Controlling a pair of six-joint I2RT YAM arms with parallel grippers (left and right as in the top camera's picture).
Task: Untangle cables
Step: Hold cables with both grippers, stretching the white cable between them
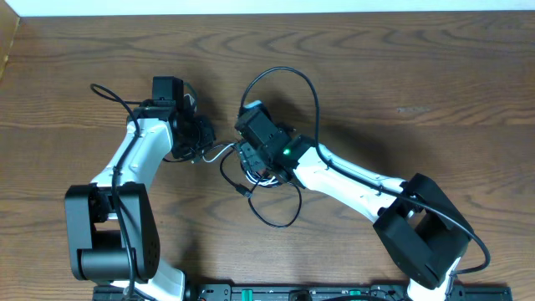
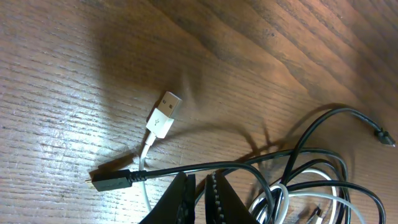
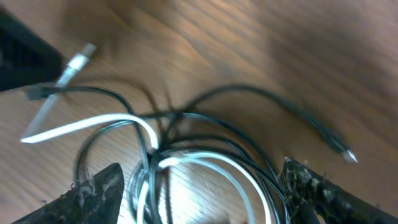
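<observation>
Cable tangle [image 3: 186,155] is laid on table [image 1: 418,67] betw. grippers. R gripper [image 3: 199,174] jaws wide, straddled over it. L gripper [image 2: 200,186] jaws near-shut by black cable [image 2: 168,170], pinch unconfirmed. Risk: knot gets tightened if multiple strands are grabbed.

Pretty sure this is a robotics lab or some kind of test bench, not a home or a kitchen. Giveaways: two white-and-black robot arms, the left arm [image 1: 125,167] and the right arm [image 1: 351,180], sit at a black rail [image 1: 292,294] along the near edge of a plain brown wood-grain worktop [image 1: 418,75]. A little green light [image 1: 287,153] glows on the right one. A tangle of thin black and white cables [image 1: 251,177] lies between them. The pale strip [image 1: 251,7] along the far edge might be a wall, can't tell.
</observation>
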